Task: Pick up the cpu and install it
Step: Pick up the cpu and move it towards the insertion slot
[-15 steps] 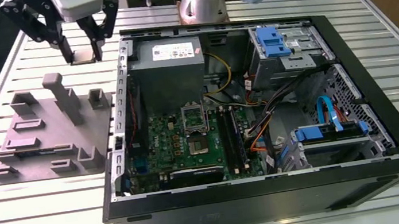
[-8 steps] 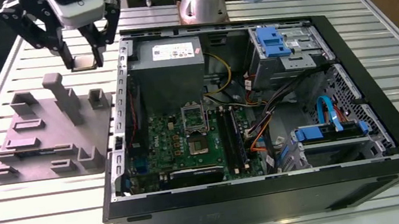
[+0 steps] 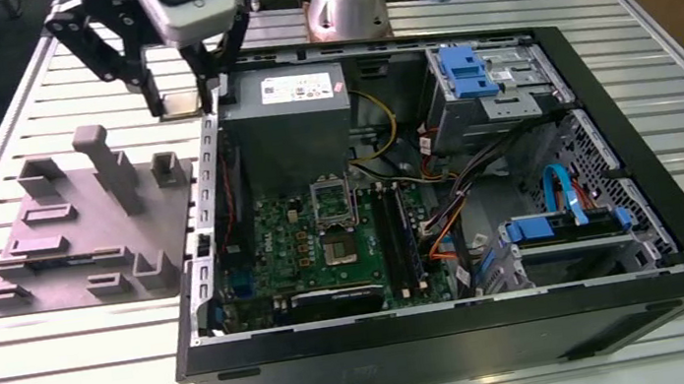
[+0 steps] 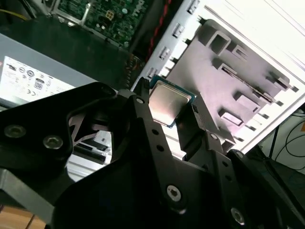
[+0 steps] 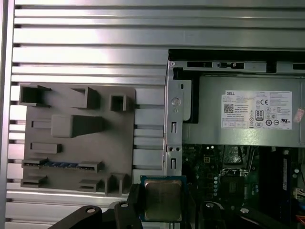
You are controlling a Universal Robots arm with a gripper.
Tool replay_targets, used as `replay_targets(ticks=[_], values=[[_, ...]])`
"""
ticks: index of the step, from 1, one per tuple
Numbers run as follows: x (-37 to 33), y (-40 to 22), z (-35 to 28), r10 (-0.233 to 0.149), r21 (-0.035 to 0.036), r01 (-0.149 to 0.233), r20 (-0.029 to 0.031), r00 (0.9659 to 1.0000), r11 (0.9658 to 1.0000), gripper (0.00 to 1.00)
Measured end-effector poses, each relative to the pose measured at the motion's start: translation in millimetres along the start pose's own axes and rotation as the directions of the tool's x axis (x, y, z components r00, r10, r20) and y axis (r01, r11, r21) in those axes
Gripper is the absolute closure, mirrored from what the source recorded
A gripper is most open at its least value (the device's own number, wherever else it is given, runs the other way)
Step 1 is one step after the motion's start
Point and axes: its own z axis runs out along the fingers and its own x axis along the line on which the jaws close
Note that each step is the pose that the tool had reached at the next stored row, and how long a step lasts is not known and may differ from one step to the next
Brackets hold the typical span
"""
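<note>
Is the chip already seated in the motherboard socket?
No, the chip is clamped in the gripper, held in the air just outside the computer case.

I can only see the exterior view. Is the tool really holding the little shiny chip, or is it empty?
Observer: It is holding it. In the second wrist view the tool is shut on the cpu, pinching it by two opposite edges.
Operator: Is anything lying in the grey plate?
Observer: Yes. In the first wrist view a blue strip sits in one slot of the grey plate.
</note>
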Motion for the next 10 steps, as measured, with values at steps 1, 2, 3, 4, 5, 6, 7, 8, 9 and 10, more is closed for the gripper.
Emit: replay_targets(ticks=[1,2,3,4,5,6,7,8,9,10], values=[[-4.4,-0.1,-0.2,0.0,0.0,0.0,0.0,1.0,1.0,0.53],[-9.3,-0.3,-0.4,0.0,0.0,0.0,-0.0001,1.0,1.0,0.53],[-13.7,-0.4,-0.6,0.0,0.0,0.0,0.0,1.0,1.0,0.53],[-18.2,-0.5,-0.8,0.0,0.0,0.0,-0.0001,1.0,1.0,0.53],[-22.7,-0.5,-1.1,0.0,0.0001,0.0,-0.0001,1.0,1.0,0.53],[-27.2,-0.6,-1.1,0.0,-0.0001,0.0,0.0,1.0,1.0,0.53],[-31.7,-0.7,-1.3,0.0,-0.0001,0.0,0.0,1.0,1.0,0.53],[-36.2,-0.8,-1.6,0.0,0.0,0.0,-0.0001,1.0,1.0,0.53],[-41.0,-0.9,-1.7,0.0,0.0,0.0,0.0,1.0,1.0,0.53],[-45.4,-1.0,-1.9,0.0,0.0,0.0,0.0,1.0,1.0,0.53]])
